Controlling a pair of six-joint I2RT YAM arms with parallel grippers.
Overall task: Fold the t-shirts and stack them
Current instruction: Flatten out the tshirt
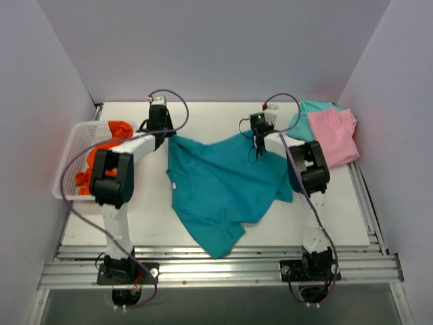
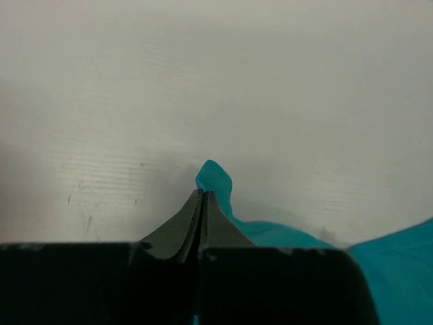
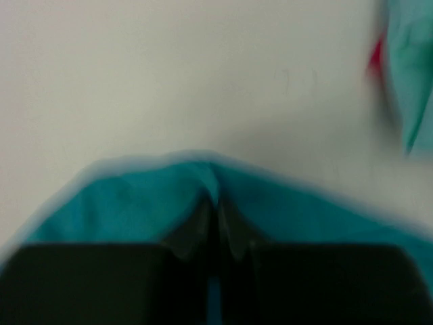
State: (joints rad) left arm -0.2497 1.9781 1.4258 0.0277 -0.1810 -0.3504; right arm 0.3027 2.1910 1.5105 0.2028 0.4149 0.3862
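Stretching the teal shirt between them, both arms grip its far edge. The left jaws are pressed together on a small peak of cloth. The right jaws are likewise clamped on a fold, though that wrist view is blurred. The rest of the shirt trails toward the near edge of the tabletop, lying askew and coming to a point. It is spread but not yet folded.

I judge the task about half done. A pink shirt lies on a mint shirt at the far right corner, apparently folded and stacked. An orange shirt sits crumpled in the basket at the left, untouched.

The teal shirt needs squaring before any fold, since its hem lies skewed and one sleeve is bunched beside the right arm. That arm also stands between the shirt and the stack. The basket sits close beside the left arm.
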